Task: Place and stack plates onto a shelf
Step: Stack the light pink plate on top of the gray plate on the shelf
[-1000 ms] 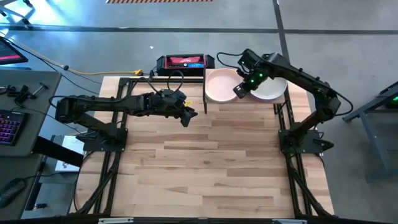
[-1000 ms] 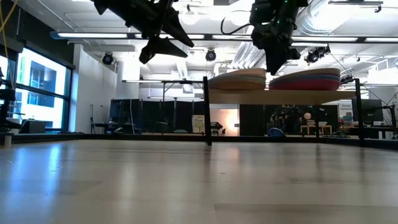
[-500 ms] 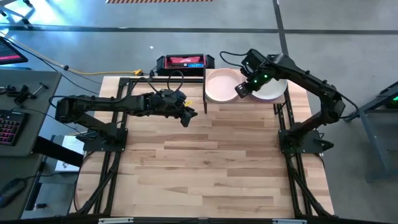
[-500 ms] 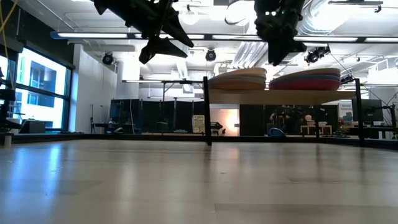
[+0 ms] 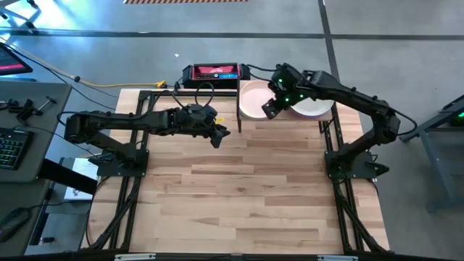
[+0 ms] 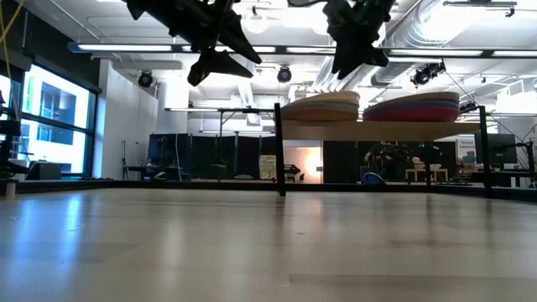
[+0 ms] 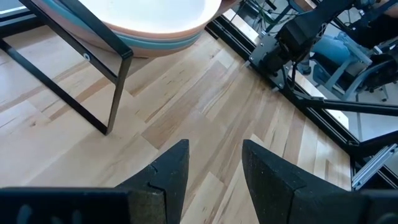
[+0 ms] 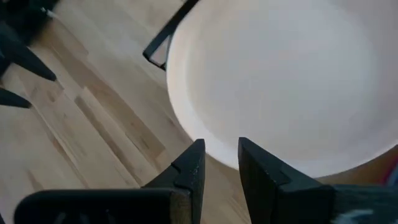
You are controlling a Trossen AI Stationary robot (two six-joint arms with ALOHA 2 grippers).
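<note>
Resting in two stacks side by side, the plates [image 6: 369, 107] sit on the shelf [image 6: 382, 130] at the table's far right, peach-pink topping the left stack [image 5: 257, 100] and cream the right [image 5: 313, 106]. Above the left stack's near edge hangs the right gripper [image 5: 268, 109], fingers slightly apart and empty; pulling away well probably means rising clear before swinging nearer. Left of the shelf, the left gripper [image 5: 221, 134] waits parted, holding nothing.

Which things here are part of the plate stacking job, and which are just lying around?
Part of the job:
- two stacks of plates
- the shelf they sit on
- the right gripper above the stacks
- the left gripper, waiting over the table

Just lying about:
- black and red box behind the table
- keyboard on the side desk
</note>
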